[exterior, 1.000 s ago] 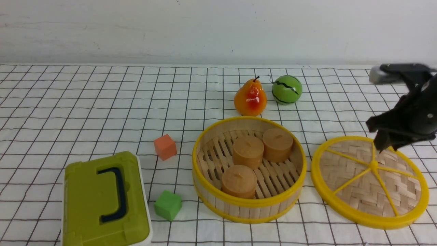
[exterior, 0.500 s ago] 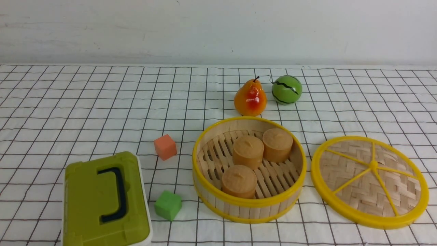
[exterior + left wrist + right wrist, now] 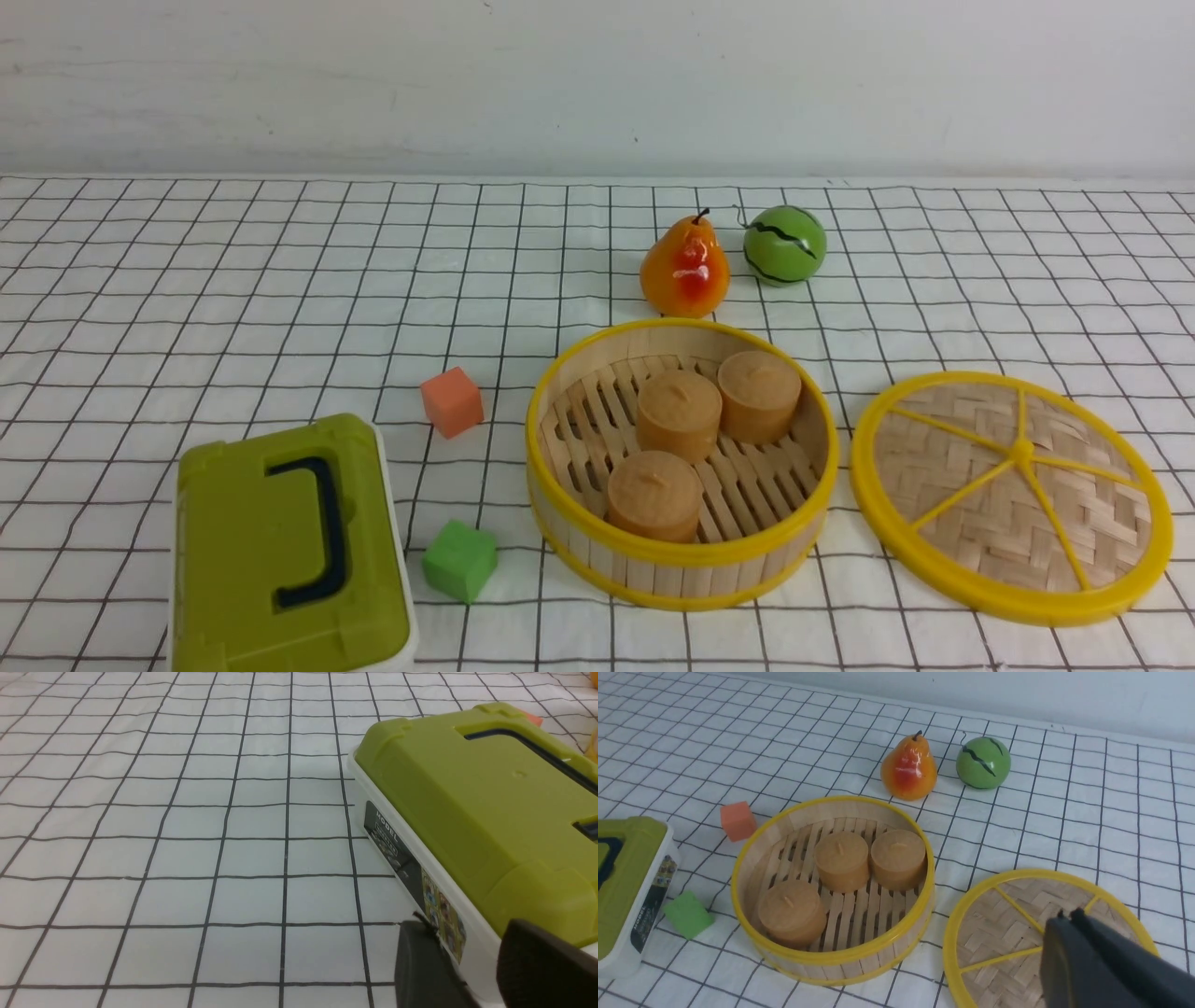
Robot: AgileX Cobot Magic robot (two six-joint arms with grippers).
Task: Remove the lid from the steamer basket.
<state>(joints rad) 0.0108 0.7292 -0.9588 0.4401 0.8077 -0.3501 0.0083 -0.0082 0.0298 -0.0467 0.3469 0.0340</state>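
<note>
Lid (image 3: 999,485) is off, so I'd call the job basically done, and what's left is just parking the arms without knocking anything. Going left to right: I'd ease the left tool (image 3: 467,926) back well away from the olive-green box (image 3: 252,551), since catching that edge looks like the easiest way to mess things up. Its fingers stand apart, no idea if that's as wide as they go, and I see nothing held between them. Leave the steamer basket (image 3: 681,553) alone in the middle, those three little brown rounds (image 3: 653,497) are sitting in it nicely. Then on the right, keep the right tool (image 3: 1069,917) up and pull it straight back, no sideways sweep over the woven disc. Its fingers are closed together with nothing in them, which is what you want for backing off.

As for where stuff is: the left tool is over by the box, well apart from the lid. The lid lies flat on the desk (image 3: 280,243), just right of the basket and clear of its rim. The right tool overlaps it in the wrist view, but the front view shows no tool on it, so I'd say they're not touching
</note>
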